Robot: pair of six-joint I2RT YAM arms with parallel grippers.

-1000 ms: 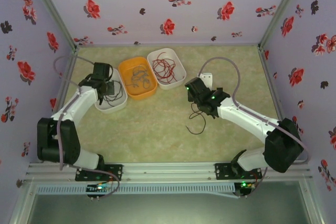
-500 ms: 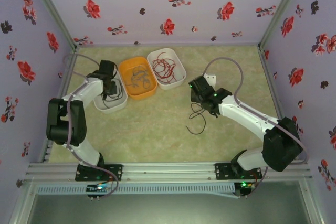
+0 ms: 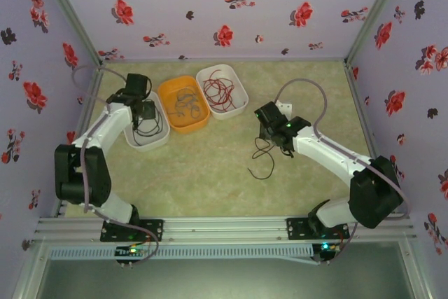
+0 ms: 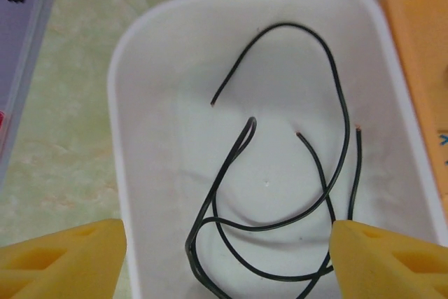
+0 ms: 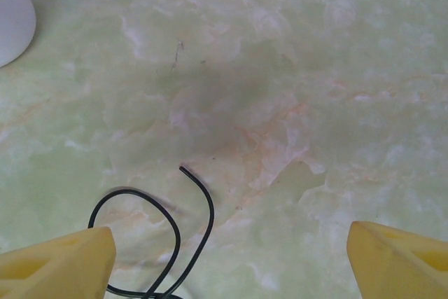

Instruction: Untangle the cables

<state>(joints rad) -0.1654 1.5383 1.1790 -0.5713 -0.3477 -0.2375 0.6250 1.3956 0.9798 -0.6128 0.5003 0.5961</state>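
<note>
Right gripper (image 3: 264, 117) is nearer: jaws wide, empty. Loose black cable (image 3: 262, 157) lies just base-side of it, running toward the bases. Left gripper (image 4: 227, 250) wide over white bin (image 4: 133, 103).

— What are the arms like?
— Left arm (image 3: 105, 129) and right arm (image 3: 329, 153): white links, black joints, a grey cable (image 3: 301, 81) looping off each, green lights (image 3: 288, 125) on the right.
— The pincers?
— Left pincer (image 4: 224, 257), right pincer (image 5: 224, 257): yellow wedge fingertips (image 4: 63, 253).
</note>
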